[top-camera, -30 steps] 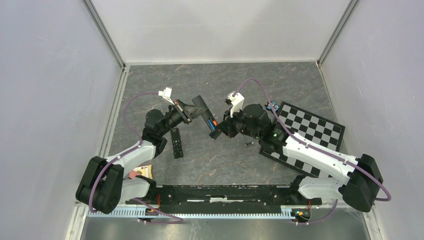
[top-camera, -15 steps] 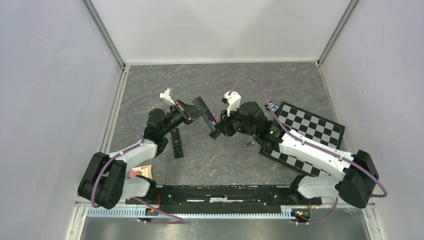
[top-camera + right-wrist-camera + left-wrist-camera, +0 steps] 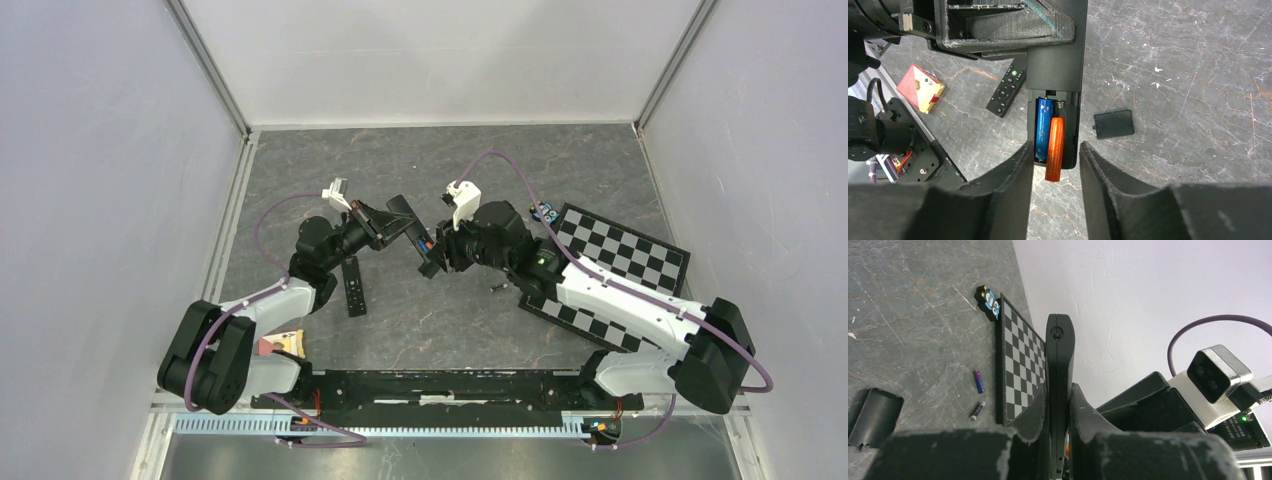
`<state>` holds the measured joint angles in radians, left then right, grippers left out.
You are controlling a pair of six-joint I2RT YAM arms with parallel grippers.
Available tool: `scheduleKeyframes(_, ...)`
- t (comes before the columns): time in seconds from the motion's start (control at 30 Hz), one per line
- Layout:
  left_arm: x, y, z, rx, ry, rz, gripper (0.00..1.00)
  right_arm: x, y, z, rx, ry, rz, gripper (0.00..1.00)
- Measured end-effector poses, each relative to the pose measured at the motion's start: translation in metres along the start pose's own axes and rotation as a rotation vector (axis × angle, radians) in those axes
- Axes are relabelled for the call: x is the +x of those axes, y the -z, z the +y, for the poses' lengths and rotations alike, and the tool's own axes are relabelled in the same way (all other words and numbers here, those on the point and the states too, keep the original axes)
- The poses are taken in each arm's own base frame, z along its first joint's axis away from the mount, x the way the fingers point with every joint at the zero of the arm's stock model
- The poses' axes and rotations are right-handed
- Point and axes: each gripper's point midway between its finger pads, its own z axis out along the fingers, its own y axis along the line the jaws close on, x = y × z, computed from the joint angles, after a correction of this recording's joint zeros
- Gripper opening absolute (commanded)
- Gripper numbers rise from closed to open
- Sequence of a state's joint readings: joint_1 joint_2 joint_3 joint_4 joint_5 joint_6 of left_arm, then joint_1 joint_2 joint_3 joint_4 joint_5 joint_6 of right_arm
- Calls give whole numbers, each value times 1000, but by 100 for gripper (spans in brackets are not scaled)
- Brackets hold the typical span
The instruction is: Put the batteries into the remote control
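**Orange battery [image 3: 1055,140] part-seated in remote control [image 3: 1055,70]; right tool [image 3: 1056,156] astride it.**
The left tool [image 3: 1059,390] was clamped narrow on the remote control, holding it above the bench [image 3: 1173,75]. The orange battery lay lengthwise in the open bay beside the blue battery [image 3: 1043,127]. Its near end overhung the bay between the right tool's parted fingers, touching neither. Judged: the right arm was nearer, and seating called for a push along the battery's axis.
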<state>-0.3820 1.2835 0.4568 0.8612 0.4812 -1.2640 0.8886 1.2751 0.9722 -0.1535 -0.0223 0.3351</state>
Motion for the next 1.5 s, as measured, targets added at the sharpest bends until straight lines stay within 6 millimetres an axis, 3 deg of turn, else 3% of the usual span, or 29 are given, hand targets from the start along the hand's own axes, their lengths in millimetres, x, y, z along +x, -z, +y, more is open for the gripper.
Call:
scheduleKeyframes(0.2,0,0,-2,5,27,-1,2,-8,1,4,-5,-35,-20,82)
scheduleKeyframes(0.37,-1,0,-3,5,49,-2,2,-27,10,11,-25,-88,-87,98)
scheduleKeyframes(0.53,-1,0,-6,6,116,-3,2,-46,33,14,-52,-221,-250,98)
scheduleKeyframes(0.77,-3,1,-13,11,258,-10,2,-36,57,2,-64,-459,-413,98)
scheduleKeyframes(1.23,-12,3,-42,101,431,-19,2,-56,67,12,-214,-712,-564,93)
scheduleKeyframes(1.33,-13,4,-45,108,450,-19,2,-60,67,14,-239,-741,-582,89)
scheduleKeyframes(1.5,-14,4,-49,116,460,-36,2,-63,63,15,-255,-764,-592,73)
